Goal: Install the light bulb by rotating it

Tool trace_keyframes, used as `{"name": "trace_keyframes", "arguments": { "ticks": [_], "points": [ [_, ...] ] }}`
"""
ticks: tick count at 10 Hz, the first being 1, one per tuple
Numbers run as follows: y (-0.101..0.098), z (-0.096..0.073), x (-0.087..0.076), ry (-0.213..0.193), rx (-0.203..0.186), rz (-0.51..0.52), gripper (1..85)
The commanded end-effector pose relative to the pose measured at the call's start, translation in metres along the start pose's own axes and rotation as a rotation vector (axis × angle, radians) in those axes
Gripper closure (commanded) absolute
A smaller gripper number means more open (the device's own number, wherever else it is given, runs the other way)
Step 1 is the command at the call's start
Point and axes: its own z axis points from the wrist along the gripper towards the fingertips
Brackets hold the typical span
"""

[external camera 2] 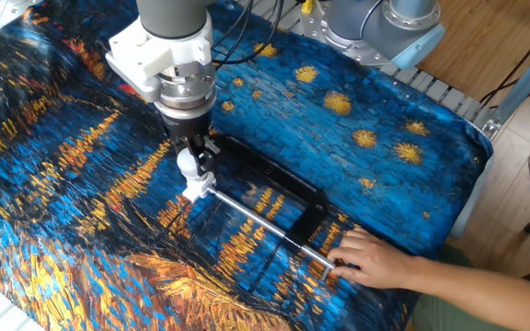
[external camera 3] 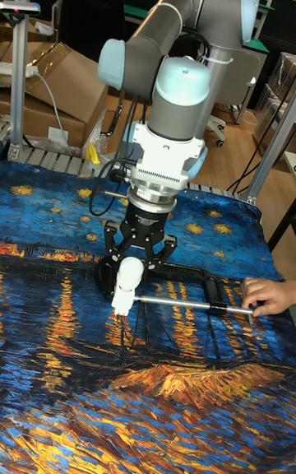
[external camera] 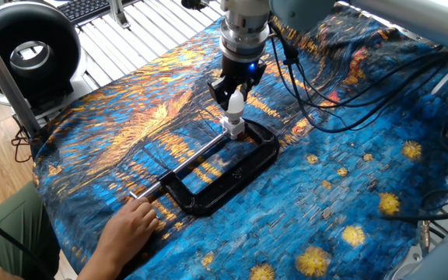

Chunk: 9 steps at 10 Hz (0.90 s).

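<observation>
The light bulb, a small frosted-white globe, stands upright with its neck on the white socket base. My gripper points straight down and is shut on the bulb, one black finger on each side of it. A black C-clamp lying flat on the patterned cloth pins the socket base.
A person's hand holds the end of the clamp's long silver screw rod. Black cables trail over the cloth behind the arm. A black ring-shaped device sits at the far left.
</observation>
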Motion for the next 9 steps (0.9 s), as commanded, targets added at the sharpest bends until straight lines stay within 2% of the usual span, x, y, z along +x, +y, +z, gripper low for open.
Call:
{"name": "trace_keyframes", "arguments": {
  "ticks": [1, 3, 4, 7, 9],
  "points": [
    [0.002, -0.0013, 0.0044, 0.016, -0.015, 0.021, 84.7],
    [0.0018, -0.0008, 0.0052, 0.019, -0.016, 0.018, 84.7],
    [0.0033, -0.0004, 0.0022, 0.008, -0.024, 0.006, 84.7],
    [0.0066, 0.0003, 0.0045, 0.017, -0.043, -0.056, 60.7],
    [0.0088, 0.0002, 0.0056, 0.02, -0.052, -0.074, 50.7]
  ]
}}
